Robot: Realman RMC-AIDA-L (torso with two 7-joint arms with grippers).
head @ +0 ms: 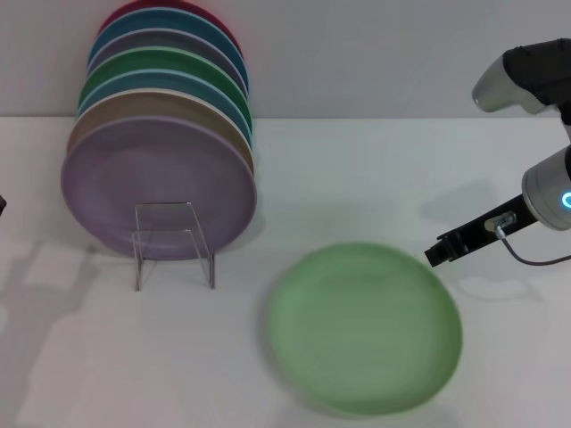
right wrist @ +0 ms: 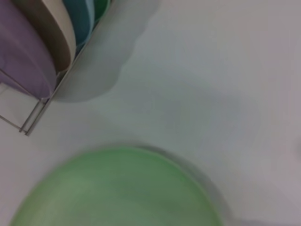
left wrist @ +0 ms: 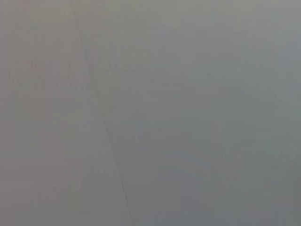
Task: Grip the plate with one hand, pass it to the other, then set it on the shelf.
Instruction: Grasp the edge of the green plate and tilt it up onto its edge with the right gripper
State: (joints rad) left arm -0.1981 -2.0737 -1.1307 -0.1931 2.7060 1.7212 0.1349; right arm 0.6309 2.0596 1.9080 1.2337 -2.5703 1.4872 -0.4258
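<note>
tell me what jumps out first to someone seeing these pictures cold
The pale green plate lies flat on the white table, near the front and apart from everything else. At the back left a row of colourful plates stands on edge, a lilac plate foremost, with the metal wire shelf holding it. The right gripper hovers by the green plate's far right rim, holding nothing.

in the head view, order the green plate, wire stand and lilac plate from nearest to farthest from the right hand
Measured from the right hand, at the right side of the table:
1. The green plate, lying flat just beside and below the hand.
2. The wire stand, well off to the left, holding the plate stack.
3. The lilac plate, front of the stack, resting in the stand and slightly farther.
</note>
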